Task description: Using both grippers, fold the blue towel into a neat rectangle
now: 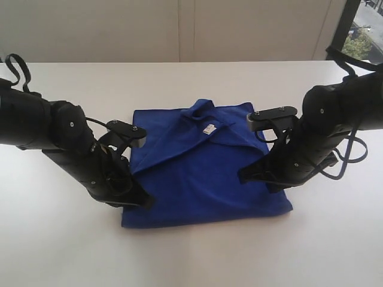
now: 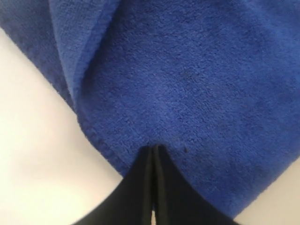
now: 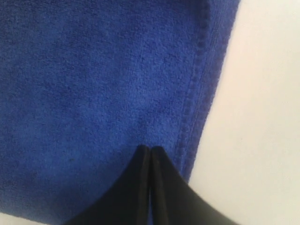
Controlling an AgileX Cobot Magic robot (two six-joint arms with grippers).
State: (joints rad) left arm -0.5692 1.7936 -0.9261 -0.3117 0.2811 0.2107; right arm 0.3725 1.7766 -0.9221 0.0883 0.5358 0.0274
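The blue towel [image 1: 203, 179] lies in the middle of the white counter [image 1: 191, 257], between the two arms. It is folded into a rough rectangle. Its near edge is fairly straight, while the far edge is rumpled, with flaps of the upper layer meeting at slanted creases. A small white label [image 1: 208, 128] shows on that upper layer near the far edge.

The left gripper [image 1: 143, 202] reaches down to the towel's near left corner. In the left wrist view its jaws are pressed together with no fabric visible between them. Its tips sit over the pile just inside the hemmed edge, with bare counter beside it. Whether the tips touch the cloth cannot be told.

The right gripper [image 1: 244, 175] comes in from the other side and points at the towel's right edge, a little farther back than the left one. In the right wrist view its jaws are likewise closed tight and hold nothing, with the tips just inside the stitched hem. Here too, contact with the fabric is unclear.

A pale wall [image 1: 179, 30] stands behind the counter.
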